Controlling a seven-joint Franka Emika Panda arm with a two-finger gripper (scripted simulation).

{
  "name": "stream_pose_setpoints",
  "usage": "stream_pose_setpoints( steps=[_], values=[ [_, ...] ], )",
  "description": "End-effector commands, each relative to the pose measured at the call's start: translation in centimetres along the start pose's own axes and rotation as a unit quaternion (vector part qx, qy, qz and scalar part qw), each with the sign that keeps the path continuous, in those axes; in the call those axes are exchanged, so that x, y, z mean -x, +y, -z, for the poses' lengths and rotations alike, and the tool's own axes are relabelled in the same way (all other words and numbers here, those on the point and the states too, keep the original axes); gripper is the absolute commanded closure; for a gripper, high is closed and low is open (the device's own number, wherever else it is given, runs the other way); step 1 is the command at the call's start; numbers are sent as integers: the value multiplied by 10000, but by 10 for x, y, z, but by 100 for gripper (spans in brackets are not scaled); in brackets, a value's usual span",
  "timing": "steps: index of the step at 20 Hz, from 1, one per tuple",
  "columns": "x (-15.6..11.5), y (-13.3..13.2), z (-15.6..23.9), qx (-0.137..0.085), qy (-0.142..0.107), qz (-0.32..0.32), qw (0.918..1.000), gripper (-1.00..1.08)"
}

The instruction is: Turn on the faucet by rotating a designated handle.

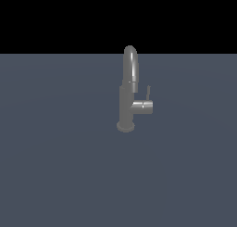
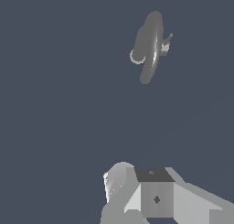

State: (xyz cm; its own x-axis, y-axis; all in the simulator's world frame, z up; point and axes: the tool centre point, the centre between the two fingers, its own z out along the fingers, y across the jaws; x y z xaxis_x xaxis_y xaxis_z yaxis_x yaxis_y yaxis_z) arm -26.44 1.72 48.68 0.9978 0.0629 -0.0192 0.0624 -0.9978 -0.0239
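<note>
Exterior view: the faucet [image 1: 127, 94] is seen centre frame, its handle [image 1: 148, 92] upright and untouched; the approach remains. The hand's [image 2: 155, 195] spread cannot be told.

You get no arm in the exterior view. In the wrist view the end effector [image 2: 157, 198] is cut off by the frame edge; its fingers are out of sight, so spread can't be read. The handle [image 2: 168, 37] is a tiny sliver there, its stub showing beside the faucet [image 2: 148, 47] body.
</note>
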Motion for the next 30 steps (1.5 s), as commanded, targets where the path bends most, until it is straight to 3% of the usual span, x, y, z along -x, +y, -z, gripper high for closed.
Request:
stream_pose_setpoints(
  steps=[1, 14, 22, 30],
  values=[
    [0, 0, 0, 0, 0, 0, 10000, 108],
    [-24, 2, 0, -264, -249, -278, 9990, 108],
    [-62, 8, -4, -702, -664, -738, 9926, 108],
    [-108, 20, -13, -1238, -1167, -1296, 9769, 108]
  ],
)
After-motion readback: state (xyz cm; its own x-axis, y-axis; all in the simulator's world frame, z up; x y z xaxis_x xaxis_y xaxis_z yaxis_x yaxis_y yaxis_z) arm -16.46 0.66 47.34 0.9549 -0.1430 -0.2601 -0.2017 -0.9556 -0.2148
